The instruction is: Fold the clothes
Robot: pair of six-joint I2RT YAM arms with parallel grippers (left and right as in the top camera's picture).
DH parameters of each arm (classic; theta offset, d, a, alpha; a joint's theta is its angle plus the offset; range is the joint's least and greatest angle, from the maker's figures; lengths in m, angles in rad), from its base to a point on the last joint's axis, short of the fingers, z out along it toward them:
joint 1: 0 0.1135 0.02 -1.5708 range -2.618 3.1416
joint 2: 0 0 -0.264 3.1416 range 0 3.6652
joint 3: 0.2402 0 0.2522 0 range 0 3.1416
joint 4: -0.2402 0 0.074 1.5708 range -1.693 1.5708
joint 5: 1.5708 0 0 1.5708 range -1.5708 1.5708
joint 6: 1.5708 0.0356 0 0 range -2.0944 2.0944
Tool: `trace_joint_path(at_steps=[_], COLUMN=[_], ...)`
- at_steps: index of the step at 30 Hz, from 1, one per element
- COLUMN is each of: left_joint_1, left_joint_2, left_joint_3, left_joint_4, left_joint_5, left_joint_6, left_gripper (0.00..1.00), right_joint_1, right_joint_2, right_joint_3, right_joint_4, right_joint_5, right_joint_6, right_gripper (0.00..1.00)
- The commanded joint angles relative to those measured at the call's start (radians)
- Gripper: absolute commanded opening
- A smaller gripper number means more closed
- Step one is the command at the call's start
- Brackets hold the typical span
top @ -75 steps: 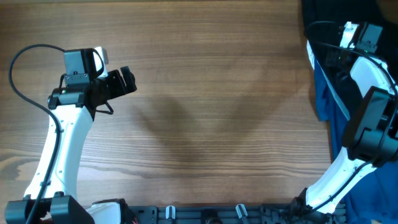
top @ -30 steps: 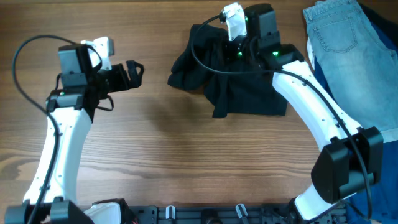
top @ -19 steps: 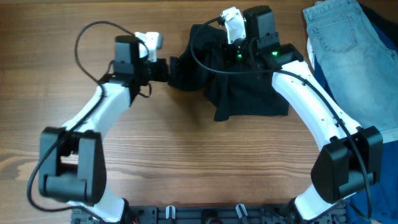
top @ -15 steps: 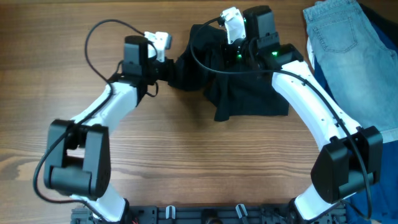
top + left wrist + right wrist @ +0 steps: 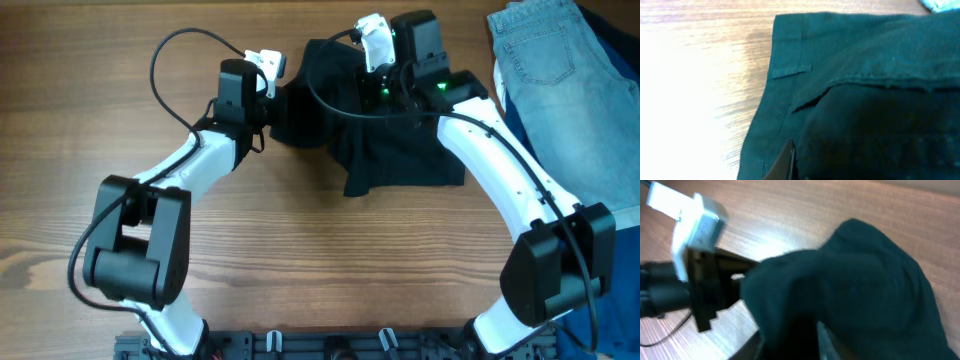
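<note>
A black garment [image 5: 400, 150] lies crumpled at the table's far middle. The left wrist view shows its seamed edge [image 5: 790, 70]. My left gripper [image 5: 272, 100] is at the garment's left edge, shut on the fabric. One fingertip [image 5: 785, 161] rests on the cloth. My right gripper [image 5: 378, 92] holds up the garment's top. In the right wrist view its fingers [image 5: 752, 347] hold dark fabric [image 5: 865, 290] bunched between them. That view also shows the left arm's wrist [image 5: 695, 280] beside the cloth.
Light blue jeans [image 5: 545, 50] lie at the far right corner, with darker blue cloth [image 5: 620, 160] under them along the right edge. Bare wood table [image 5: 320, 260] lies in front of the garment and to its left.
My left arm swung right to the garment's left edge and shut on it. The right gripper's fingers have drawn closer together. Earlier the right arm brought the garment in from the right pile.
</note>
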Motion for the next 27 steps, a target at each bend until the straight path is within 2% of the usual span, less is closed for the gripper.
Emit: trace_joint_path(at_steps=[1,6,11,17,22,27], left_joint_1=[-0.007,-0.033,-0.061,-0.066,-0.066,-0.065], left_joint_2=[-0.161,-0.333,-0.393,-0.393,-0.393,-0.393], left_joint_3=[0.093,0.149,0.155,0.156,0.156,0.156], left_joint_4=[-0.067,-0.116,-0.117,-0.109,-0.11,-0.117], left_joint_5=[-0.045,-0.045,-0.045,-0.044,-0.044,-0.045], left_joint_6=[-0.014,-0.013,-0.013,-0.014,-0.014,-0.014], left_gripper=[0.04,0.04,0.04,0.04,0.04,0.04], right_joint_1=[-0.028,-0.033,-0.028,0.003,0.041,0.023], right_joint_2=[-0.016,-0.053,-0.053,-0.052,-0.009,0.021], right_joint_3=[0.013,0.013,0.013,0.013,0.013,0.013], right_joint_4=[-0.036,-0.086,-0.079,0.023,0.097,0.071], right_joint_5=[-0.015,-0.04,-0.086,-0.094,0.038,0.274], right_joint_6=[-0.001,-0.054,-0.053,-0.049,-0.019,0.011], right_gripper=[0.42,0.52,0.53,0.53,0.52,0.46])
